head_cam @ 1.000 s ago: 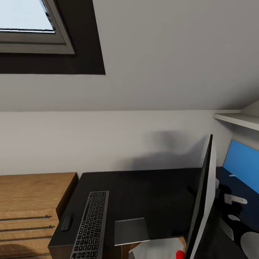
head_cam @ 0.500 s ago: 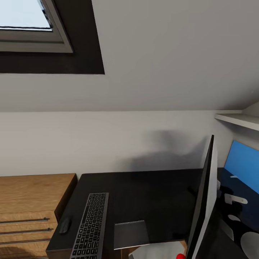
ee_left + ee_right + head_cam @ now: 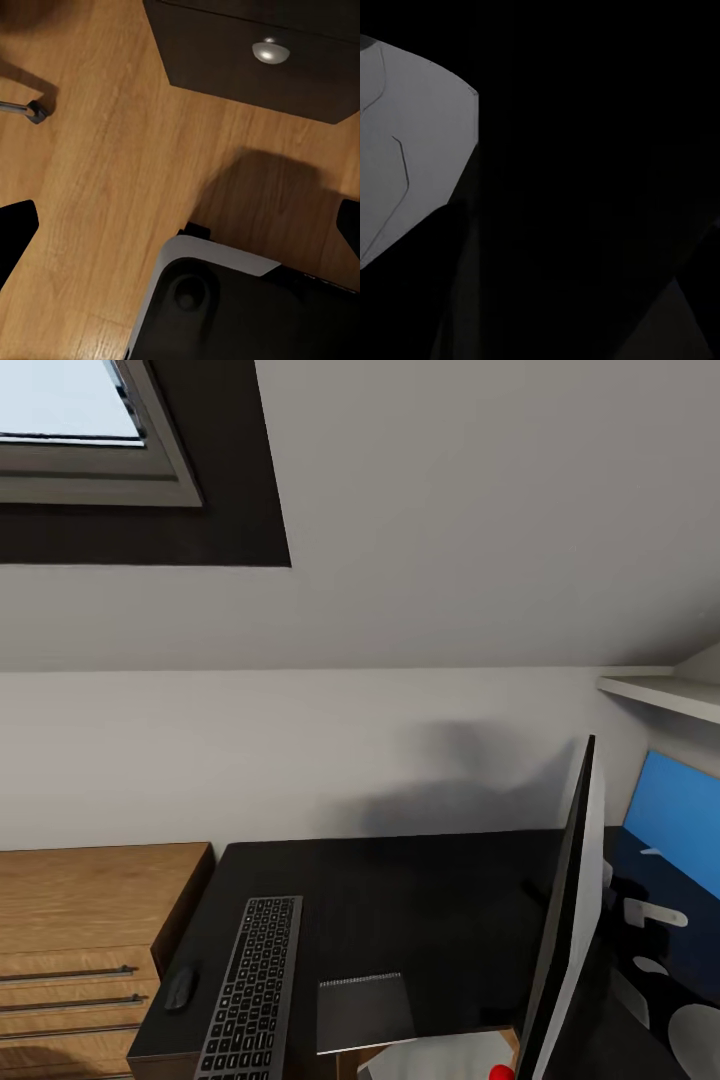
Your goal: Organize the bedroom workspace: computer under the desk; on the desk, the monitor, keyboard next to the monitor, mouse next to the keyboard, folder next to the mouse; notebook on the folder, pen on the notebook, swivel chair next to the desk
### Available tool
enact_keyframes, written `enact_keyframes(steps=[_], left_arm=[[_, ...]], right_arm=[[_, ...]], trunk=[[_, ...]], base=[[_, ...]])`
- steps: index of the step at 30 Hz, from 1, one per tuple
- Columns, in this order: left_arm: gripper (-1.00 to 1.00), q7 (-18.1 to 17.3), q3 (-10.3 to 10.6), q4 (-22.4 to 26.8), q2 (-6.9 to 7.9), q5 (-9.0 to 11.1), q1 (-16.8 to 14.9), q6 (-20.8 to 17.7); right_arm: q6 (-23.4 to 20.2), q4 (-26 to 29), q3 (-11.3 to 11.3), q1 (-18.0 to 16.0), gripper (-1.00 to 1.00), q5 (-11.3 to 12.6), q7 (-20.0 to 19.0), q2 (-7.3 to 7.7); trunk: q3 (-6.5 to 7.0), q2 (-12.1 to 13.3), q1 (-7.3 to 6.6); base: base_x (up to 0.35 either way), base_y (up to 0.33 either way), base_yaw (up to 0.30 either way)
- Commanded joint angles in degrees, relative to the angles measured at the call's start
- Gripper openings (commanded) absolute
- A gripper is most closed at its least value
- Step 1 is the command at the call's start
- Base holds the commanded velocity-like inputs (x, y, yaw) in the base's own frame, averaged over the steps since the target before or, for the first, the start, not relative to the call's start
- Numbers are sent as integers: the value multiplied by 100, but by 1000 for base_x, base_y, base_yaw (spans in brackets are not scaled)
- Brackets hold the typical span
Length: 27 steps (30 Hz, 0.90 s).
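In the head view the desk (image 3: 420, 900) has a glossy black top. The keyboard (image 3: 250, 990) lies lengthwise at its left end, with the small black mouse (image 3: 180, 988) just left of it. The grey notebook (image 3: 365, 1012) lies at the desk's front edge, right of the keyboard. The monitor (image 3: 562, 930) stands edge-on at the right, close to the camera. In the left wrist view my left gripper (image 3: 180, 229) is open over the wooden floor, near a black desk drawer (image 3: 247, 67) with a silver knob. The right wrist view is mostly dark, with a grey panel (image 3: 412, 150).
A wooden cabinet (image 3: 90, 900) with bar handles adjoins the desk's left end. A blue patch (image 3: 680, 810) shows right of the monitor, under a white shelf (image 3: 660, 695). A window (image 3: 70, 420) sits in the sloped ceiling. My base (image 3: 225, 307) and a chrome leg (image 3: 22, 109) stand on the floor.
The head view has shifted slightly since one second ago, so the camera moved. Nothing on the desk has changed place.
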<state>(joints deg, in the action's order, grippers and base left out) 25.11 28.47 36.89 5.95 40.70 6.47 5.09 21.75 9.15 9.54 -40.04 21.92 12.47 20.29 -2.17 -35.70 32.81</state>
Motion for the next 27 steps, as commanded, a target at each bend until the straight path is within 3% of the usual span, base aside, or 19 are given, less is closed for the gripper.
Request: enact_keyframes(steps=[1,27], left_arm=[[100,42,45,11,7,61,-4,36],[100,42,43,11,12,61,-3,36]], right_arm=[[13,-1,83,-4,-100,50,19,2],[-4,-1,86,-2,-100,50,17,-5]], trunk=[[-10,-9,2],[-10,-9,2]], base=[[0,0,0],[0,0,0]])
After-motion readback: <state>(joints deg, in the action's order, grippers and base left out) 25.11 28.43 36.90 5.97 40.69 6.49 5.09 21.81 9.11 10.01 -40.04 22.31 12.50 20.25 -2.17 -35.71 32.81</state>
